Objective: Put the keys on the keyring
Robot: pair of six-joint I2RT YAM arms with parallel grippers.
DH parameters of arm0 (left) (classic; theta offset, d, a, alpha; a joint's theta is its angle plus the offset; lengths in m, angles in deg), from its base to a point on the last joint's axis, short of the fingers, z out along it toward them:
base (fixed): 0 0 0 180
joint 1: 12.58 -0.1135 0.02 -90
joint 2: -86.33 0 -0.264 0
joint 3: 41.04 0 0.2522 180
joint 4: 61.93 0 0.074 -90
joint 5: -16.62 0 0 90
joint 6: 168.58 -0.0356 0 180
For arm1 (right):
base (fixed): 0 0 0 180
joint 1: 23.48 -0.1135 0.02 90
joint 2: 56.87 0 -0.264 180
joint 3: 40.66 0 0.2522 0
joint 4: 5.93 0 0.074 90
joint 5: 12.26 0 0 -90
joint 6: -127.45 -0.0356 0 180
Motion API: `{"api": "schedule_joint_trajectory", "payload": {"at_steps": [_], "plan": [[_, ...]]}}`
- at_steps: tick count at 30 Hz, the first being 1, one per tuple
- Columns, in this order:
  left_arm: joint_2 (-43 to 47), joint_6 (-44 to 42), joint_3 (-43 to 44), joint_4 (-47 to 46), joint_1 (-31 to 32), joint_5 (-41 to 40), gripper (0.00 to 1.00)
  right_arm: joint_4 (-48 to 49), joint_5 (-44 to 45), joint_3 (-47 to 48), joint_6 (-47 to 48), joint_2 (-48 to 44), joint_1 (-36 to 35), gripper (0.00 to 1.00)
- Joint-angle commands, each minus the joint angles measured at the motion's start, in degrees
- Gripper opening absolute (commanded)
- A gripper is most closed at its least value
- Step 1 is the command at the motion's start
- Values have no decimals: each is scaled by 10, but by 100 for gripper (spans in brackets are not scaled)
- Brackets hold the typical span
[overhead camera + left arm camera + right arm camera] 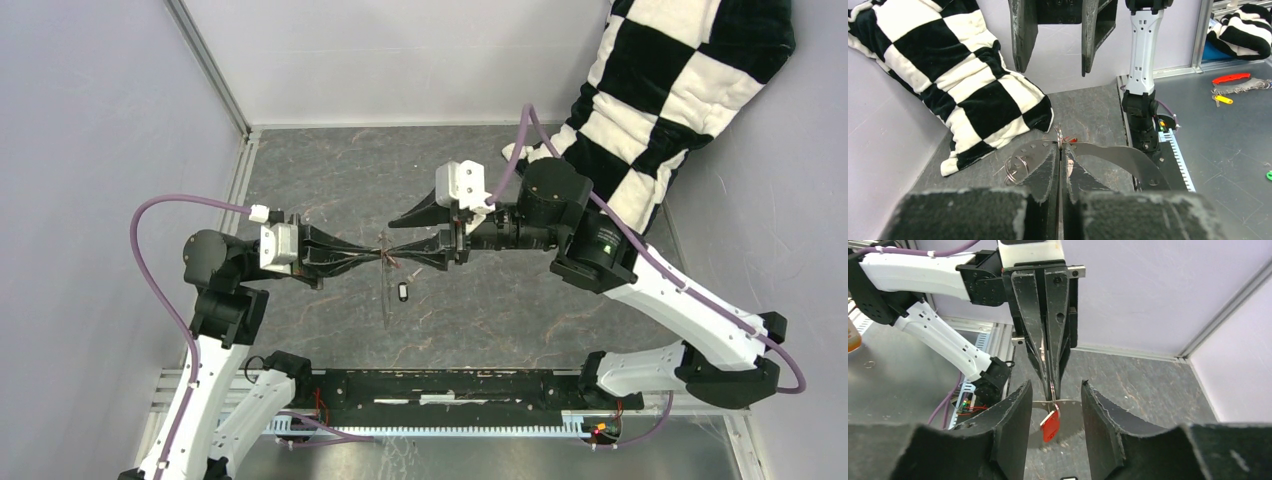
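The thin grey metal keyring (1052, 382) is pinched by the left gripper (1060, 147); the red-headed key (1050, 426), seemingly threaded on it, hangs between the spread jaws of the right gripper (1054, 390).

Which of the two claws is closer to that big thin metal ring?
Left. The left gripper is clamped on the keyring; the right gripper faces it, open, its fingers either side of the hanging red key.
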Motion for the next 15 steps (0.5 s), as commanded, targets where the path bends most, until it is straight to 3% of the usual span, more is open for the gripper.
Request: {"api": "schedule_joint_trajectory", "payload": {"at_steps": [1, 4, 15], "plan": [[0, -38, 29, 13, 2, 20, 2, -5, -47, 24, 22, 26, 2, 43], [1, -38, 30, 14, 2, 23, 2, -3, -58, 23, 18, 36, 5, 38], [2, -42, 36, 22, 2, 29, 2, -10, -81, 16, 14, 46, 13, 33]]}}
